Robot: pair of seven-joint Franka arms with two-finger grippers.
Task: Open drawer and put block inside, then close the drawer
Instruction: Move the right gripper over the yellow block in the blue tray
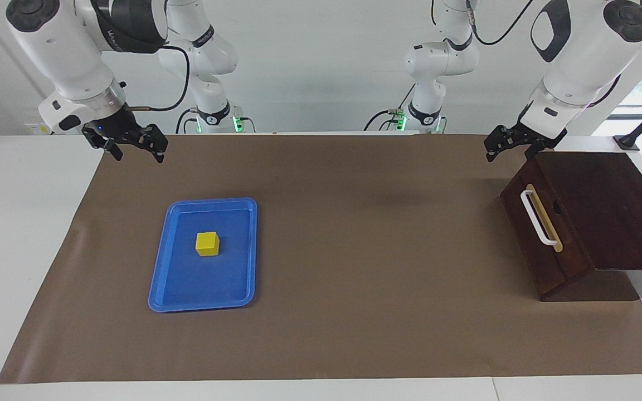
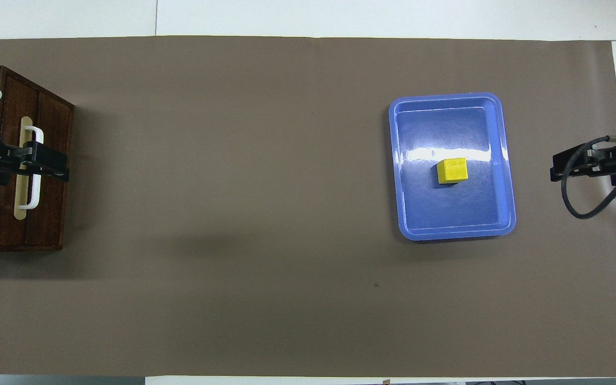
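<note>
The drawer (image 1: 538, 245) is shut in a dark brown wooden box at the left arm's end of the table, its white bar handle (image 1: 537, 218) facing the table's middle. My left gripper (image 1: 509, 153) hangs open in the air above the middle of the box's handle side. In the overhead view the left gripper (image 2: 54, 167) covers the handle (image 2: 33, 192) without touching it. The yellow block (image 1: 208, 243) (image 2: 452, 170) sits in a blue tray (image 1: 159, 278) (image 2: 449, 230) toward the right arm's end. My right gripper (image 1: 137, 155) (image 2: 558, 172) is open and empty, raised near the mat's edge beside the tray.
A brown paper mat (image 1: 354, 234) covers most of the white table. The box (image 1: 605, 211) has a flat top and reaches the table's edge. A black cable (image 2: 580, 206) loops from the right gripper.
</note>
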